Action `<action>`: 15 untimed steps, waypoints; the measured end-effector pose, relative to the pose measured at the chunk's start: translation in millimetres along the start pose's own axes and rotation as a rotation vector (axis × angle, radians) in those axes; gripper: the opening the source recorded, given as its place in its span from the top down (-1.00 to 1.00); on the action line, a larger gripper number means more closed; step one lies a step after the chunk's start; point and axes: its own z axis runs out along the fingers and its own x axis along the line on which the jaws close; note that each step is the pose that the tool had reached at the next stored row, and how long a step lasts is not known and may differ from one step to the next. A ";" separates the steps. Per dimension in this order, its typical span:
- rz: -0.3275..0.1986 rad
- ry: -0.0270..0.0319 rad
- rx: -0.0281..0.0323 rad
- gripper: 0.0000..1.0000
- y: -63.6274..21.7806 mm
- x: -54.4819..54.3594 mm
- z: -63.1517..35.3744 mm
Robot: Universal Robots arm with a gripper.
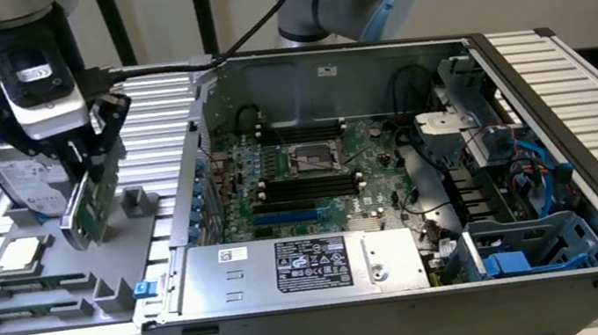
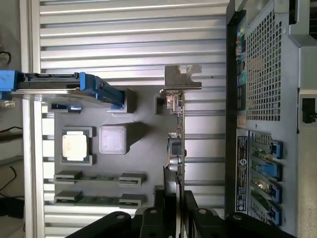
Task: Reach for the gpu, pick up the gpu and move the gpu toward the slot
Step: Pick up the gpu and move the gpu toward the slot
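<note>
gpu [image 1: 89, 208] was on edge at the grey tray [image 1: 59, 270], just beside the pc case [image 1: 413, 293]. Tool [image 1: 94, 167] was clamped on the card's top edge, holding it vertical, prob to match slot orientation. Couldn't tell if it was clear of the tray.

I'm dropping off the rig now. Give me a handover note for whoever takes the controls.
The gripper has its fingers shut on the gpu, held on edge.
Place: over the grey tray at the exterior view's left, outside the computer case.
Done: reach and grasp.
Left: the gpu is not yet at the motherboard slots; whether it has cleared the tray cannot be told.
</note>
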 end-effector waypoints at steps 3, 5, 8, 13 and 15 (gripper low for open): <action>0.000 0.0007 0.0001 0.48 -0.1 -5.7 -14.1; 0.000 0.0011 0.0000 0.48 -0.2 -10.4 -23.4; 0.000 0.0021 0.0000 0.48 -0.2 -20.4 -37.5; 0.000 0.0042 -0.0004 0.48 -0.2 -41.7 -61.9; 0.000 0.0050 -0.0012 0.48 -0.1 -50.2 -70.6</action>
